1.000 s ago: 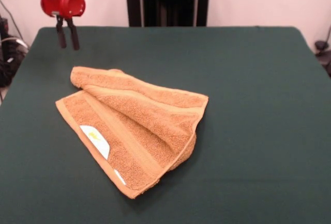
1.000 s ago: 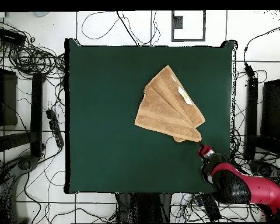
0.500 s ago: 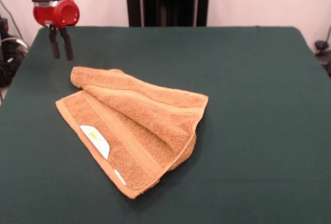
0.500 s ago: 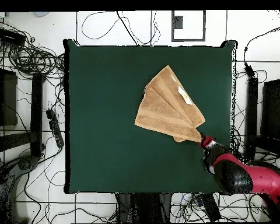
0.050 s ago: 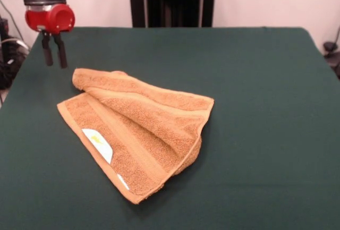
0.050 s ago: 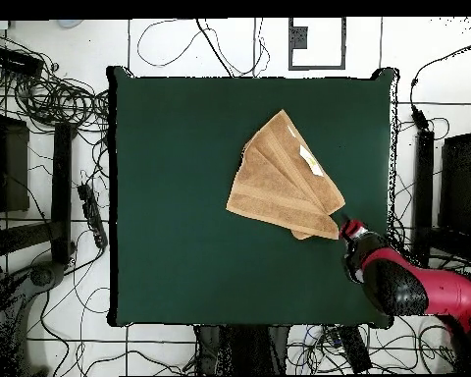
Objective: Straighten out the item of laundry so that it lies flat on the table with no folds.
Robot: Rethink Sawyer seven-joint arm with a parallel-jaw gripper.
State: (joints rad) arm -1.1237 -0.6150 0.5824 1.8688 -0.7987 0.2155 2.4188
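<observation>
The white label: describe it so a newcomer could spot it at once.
Start at the dark green table, then go to the folded orange-tan towel lying on it. The white label sits on the towel's lowest layer near one edge, the larger of two white patches, with yellow print.

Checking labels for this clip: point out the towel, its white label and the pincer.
towel [image 5: 154, 121], front view, on the folded top layer.
white label [image 5: 98, 144], front view, middle of the label.
pincer [image 5: 55, 64], front view, between its two dark fingertips.
</observation>
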